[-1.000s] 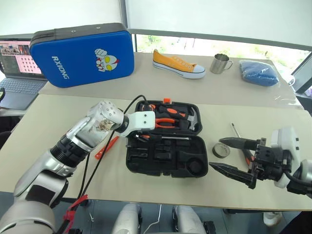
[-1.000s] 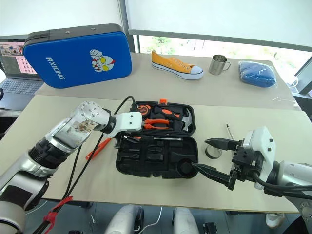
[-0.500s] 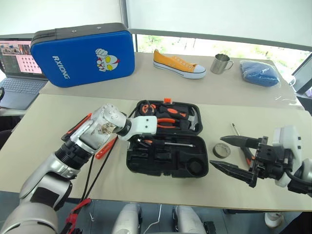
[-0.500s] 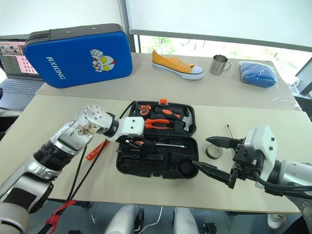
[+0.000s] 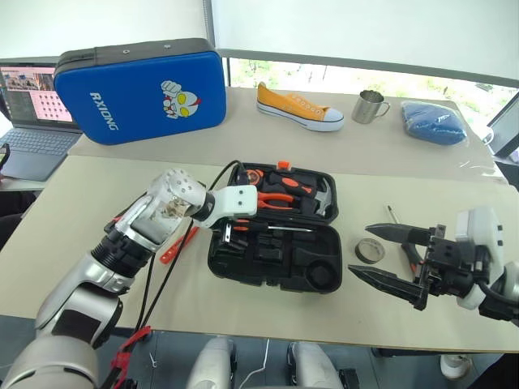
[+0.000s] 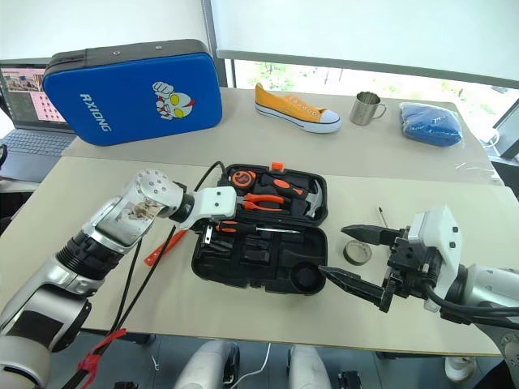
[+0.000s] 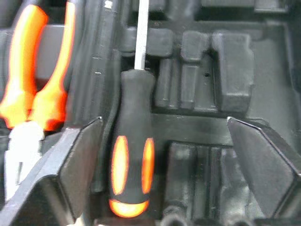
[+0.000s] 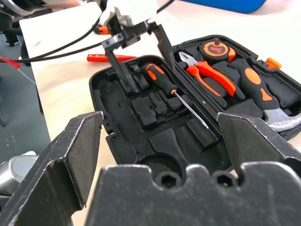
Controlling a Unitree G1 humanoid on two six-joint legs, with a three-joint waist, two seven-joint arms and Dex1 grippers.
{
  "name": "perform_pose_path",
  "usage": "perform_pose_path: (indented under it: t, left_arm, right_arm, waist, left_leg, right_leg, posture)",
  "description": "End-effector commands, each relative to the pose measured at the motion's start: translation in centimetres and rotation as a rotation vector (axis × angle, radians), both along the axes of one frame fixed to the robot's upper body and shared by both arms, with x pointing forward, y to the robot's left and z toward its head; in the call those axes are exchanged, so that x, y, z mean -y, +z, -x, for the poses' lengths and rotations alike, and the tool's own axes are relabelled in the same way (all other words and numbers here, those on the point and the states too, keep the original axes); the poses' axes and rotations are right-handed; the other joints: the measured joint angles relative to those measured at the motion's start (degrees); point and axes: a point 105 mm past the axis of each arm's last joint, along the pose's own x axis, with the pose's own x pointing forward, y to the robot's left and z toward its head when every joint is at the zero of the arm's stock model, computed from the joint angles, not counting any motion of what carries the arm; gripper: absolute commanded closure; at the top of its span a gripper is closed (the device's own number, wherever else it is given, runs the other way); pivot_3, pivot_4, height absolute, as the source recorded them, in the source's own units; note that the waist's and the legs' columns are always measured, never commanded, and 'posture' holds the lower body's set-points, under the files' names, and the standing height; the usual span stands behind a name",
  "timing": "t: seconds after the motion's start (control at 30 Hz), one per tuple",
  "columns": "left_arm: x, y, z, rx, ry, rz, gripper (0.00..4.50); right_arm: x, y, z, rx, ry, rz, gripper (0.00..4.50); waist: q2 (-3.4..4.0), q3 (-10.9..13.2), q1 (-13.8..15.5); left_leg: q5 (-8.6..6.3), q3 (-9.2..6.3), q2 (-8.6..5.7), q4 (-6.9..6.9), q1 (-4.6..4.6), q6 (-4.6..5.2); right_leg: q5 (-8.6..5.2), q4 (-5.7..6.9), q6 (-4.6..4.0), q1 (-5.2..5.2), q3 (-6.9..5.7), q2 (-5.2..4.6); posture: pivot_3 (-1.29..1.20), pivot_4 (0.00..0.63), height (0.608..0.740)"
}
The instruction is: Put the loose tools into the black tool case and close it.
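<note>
Two beige tables (image 5: 97, 219) stand end to end before a white wall and a window strip, the nearer one carrying the work, the farther one (image 5: 243, 138) holding spare items. Largest on the far table is a blue zip case (image 5: 142, 89) with a cartoon figure and the white lettering "RXIONG", standing near its left edge beside an open laptop (image 5: 28, 113). Toward its right edge lie a yellow canvas shoe (image 5: 298, 106), a steel mug (image 5: 370, 106) and a folded blue cloth (image 5: 431, 121).

At the middle of the near table lies the black moulded-plastic tool case (image 6: 259, 271), open flat, with an orange latch at its far edge. Its far half holds orange-handled pliers (image 8: 209, 75), a hammer (image 6: 304, 198) and an orange tape measure (image 8: 215, 48) marked "3m". One black-and-orange handled screwdriver (image 7: 130, 160) lies in a recess of the near half.

Bare tabletop lies open along the near edge and toward the left edge. A slim orange tool (image 6: 162, 247) lies on the table just left of the case. Between the case and the right edge sit a small tape roll (image 6: 357, 252) and a thin metal-shafted tool (image 5: 392, 215).

The left gripper (image 7: 164, 155) hangs over the case with jaws spread apart, either side of the screwdriver handle, clasping nothing. The right gripper (image 5: 389, 255) hovers near the right edge, jaws wide, empty.
</note>
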Motion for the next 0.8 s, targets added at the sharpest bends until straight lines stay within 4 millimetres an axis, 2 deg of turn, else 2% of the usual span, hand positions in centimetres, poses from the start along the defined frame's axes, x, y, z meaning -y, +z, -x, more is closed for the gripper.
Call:
perform_pose_path:
  t: [0.03, 0.17, 0.3, 0.7, 0.8]
  left_arm:
    - [0.7, 2.3, 0.3, 0.06, -0.051, 0.031, 1.59]
    - [0.9, 1.7, -0.2, 0.085, -0.062, -0.002, 3.01]
    - [1.1, 0.1, -1.1, 0.113, -0.065, -0.047, 4.45]
    - [1.8, -1.4, -1.2, 0.082, -0.087, -0.09, 4.49]
    - [1.7, -2.4, -1.3, 0.107, -0.109, -0.143, 4.49]
  right_arm:
    - [0.0, 0.6, 0.1, 0.026, 0.006, 0.002, 0.0]
    - [0.0, 0.5, 0.0, 0.026, 0.003, 0.005, 0.0]
    - [0.1, 0.4, -0.1, 0.027, -0.002, 0.01, 0.0]
    - [0.2, 0.2, 0.2, 0.018, -0.011, 0.014, 0.0]
    - [0.1, 0.3, 0.2, 0.018, -0.012, 0.009, 0.0]
  waist:
    - [0.0, 0.0, 0.0]
    - [0.0, 0.0, 0.0]
    - [0.0, 0.0, 0.0]
    - [0.0, 0.0, 0.1]
    - [0.01, 0.0, 0.1]
  left_leg:
    - [0.0, 0.0, 0.0, 0.0, 0.0, 0.0]
    - [0.0, 0.0, -0.01, 0.0, 0.01, 0.0]
    - [0.0, 0.0, -0.02, 0.0, 0.02, 0.0]
    - [0.0, -0.01, -0.03, 0.03, 0.01, 0.01]
    - [0.0, -0.02, -0.03, 0.04, 0.01, 0.01]
  right_leg:
    - [0.0, 0.0, 0.0, 0.0, 0.0, 0.0]
    - [0.0, 0.01, 0.0, 0.0, 0.0, 0.01]
    - [0.0, 0.01, 0.0, 0.01, 0.0, 0.0]
    - [0.0, 0.02, 0.01, 0.04, 0.0, -0.02]
    - [0.0, 0.02, 0.01, 0.04, 0.0, -0.02]
  posture:
    - [0.0, 0.15, 0.739]
    - [0.0, 0.15, 0.739]
    - [0.0, 0.15, 0.739]
    - [0.0, 0.15, 0.739]
    - [0.0, 0.15, 0.739]
